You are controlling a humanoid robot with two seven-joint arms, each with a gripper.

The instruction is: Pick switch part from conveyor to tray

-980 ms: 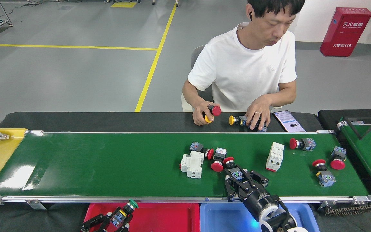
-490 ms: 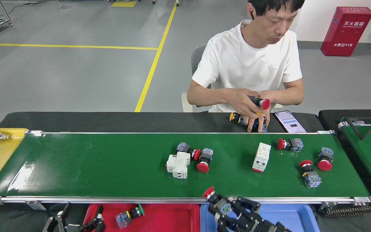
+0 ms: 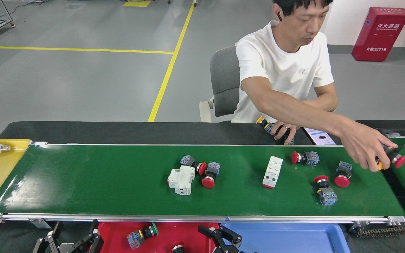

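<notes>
switch part: green cap, grey-blue body, in red tray | left end effector: released | right end effector: released

1. Left pincer: low at the bottom edge, fingers spread apart, nothing held.
2. Right pincer: low at bottom centre, fingers parted, nothing held.

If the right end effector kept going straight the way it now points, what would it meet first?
The right end effector points up and away over the near rail, toward the conveyor. Probably the red mushroom-head switch first, though depth is unclear.
</notes>
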